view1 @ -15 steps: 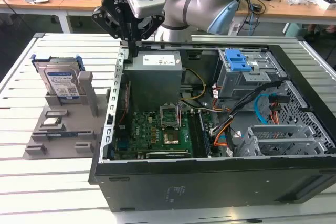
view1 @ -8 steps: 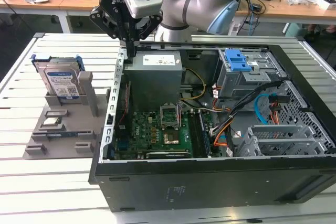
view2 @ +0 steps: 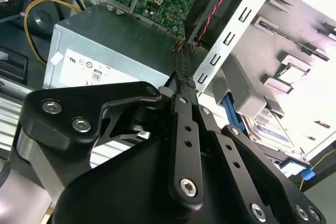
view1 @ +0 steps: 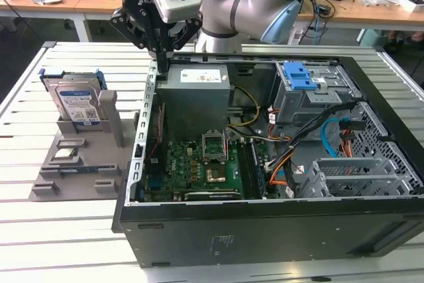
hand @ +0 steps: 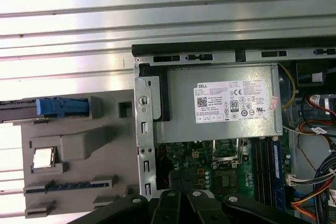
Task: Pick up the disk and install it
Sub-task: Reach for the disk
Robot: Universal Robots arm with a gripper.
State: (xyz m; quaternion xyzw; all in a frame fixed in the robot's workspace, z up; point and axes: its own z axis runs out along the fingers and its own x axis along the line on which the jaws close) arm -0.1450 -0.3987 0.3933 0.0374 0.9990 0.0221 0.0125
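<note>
The disk (view1: 78, 101), a silver hard drive with a blue-and-white label in a blue carrier bracket, stands upright in a grey holder (view1: 79, 170) toward the exterior view's left. It also shows in the second wrist view (view2: 270, 125) and edge-on in the first wrist view (hand: 60, 107). My gripper (view1: 161, 63) hangs over the back corner of the open computer case (view1: 265, 226), beside the grey power supply (view1: 195, 87) and apart from the disk. Its fingertips (view2: 182, 80) are pressed together with nothing between them.
A small square silver chip (view1: 64, 154) lies in the holder below the disk. Inside the case are a green motherboard (view1: 199, 167), a blue latch on a grey metal cage (view1: 301, 77), loose cables (view1: 291, 147) and a drive cage (view1: 354, 177). The slatted table (view1: 59, 243) surrounds the case.
</note>
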